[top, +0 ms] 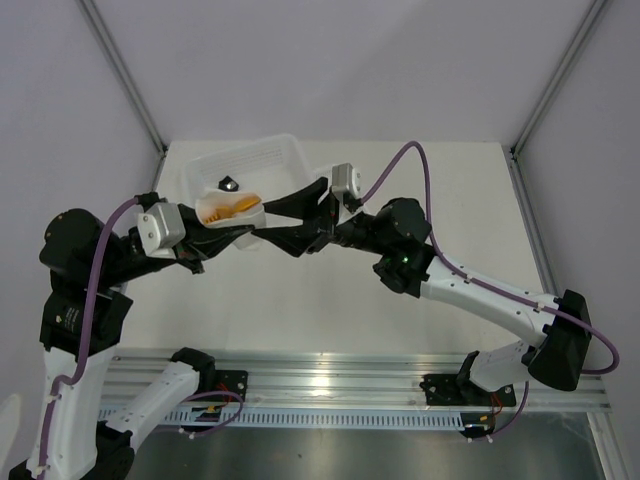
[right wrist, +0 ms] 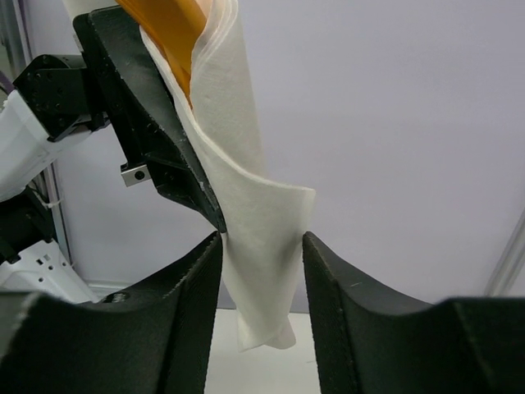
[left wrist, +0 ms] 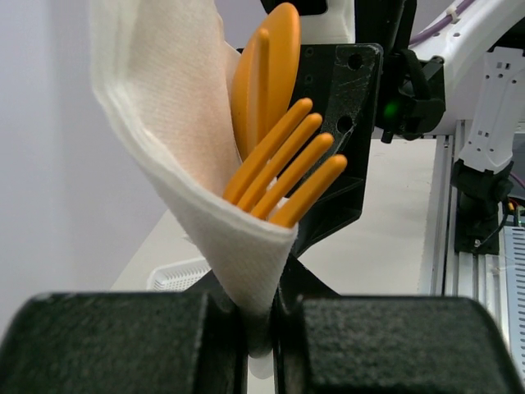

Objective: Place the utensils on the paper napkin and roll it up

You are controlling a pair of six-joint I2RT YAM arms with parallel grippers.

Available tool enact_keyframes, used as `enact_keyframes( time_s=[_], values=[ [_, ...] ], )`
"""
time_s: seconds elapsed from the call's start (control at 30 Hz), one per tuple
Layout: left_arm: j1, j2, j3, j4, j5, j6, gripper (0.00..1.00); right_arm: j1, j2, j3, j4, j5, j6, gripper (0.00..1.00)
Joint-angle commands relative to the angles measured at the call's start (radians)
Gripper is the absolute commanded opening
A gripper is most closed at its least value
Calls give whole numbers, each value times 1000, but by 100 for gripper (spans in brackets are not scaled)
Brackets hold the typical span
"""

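Note:
The paper napkin (top: 240, 222) is held up in the air above the table, wrapped in a cone round the orange utensils (top: 225, 208). In the left wrist view a spoon (left wrist: 267, 66) and fork tines (left wrist: 283, 168) stick out of the napkin (left wrist: 164, 107). My left gripper (left wrist: 261, 316) is shut on the cone's narrow lower end. My right gripper (right wrist: 262, 246) is open, its jaws on either side of the napkin's loose hanging end (right wrist: 254, 205), with a gap on the right side. In the top view the left gripper (top: 222, 238) and the right gripper (top: 272, 225) meet at the bundle.
A white plastic tray (top: 270, 155) stands at the back of the table behind the bundle, with a small black item (top: 228, 183) in it. The tray's ribbed wall shows low in the left wrist view (left wrist: 176, 275). A metal rail (top: 350, 385) runs along the near edge.

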Motion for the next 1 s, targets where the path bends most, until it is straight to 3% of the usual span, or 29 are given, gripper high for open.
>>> enact_keyframes(
  time_s=[0.0,0.17,0.57,0.8,0.87,0.97],
  values=[
    [-8,-1,20,21,62,-11,1,-3,-34,-3,13,-52,-6,46],
    [-7,0,19,25,56,-17,1,-5,-31,-6,40,-87,20,37],
    [-7,0,7,44,83,-35,1,-5,0,16,74,-199,44,27],
    [-7,-4,7,45,102,-40,1,-6,0,17,79,-264,35,3],
    [-7,-5,4,41,105,-34,1,-8,-2,16,76,-271,25,0],
    [-7,-8,4,33,108,-23,17,-9,-11,11,68,-274,11,0]
  ],
)
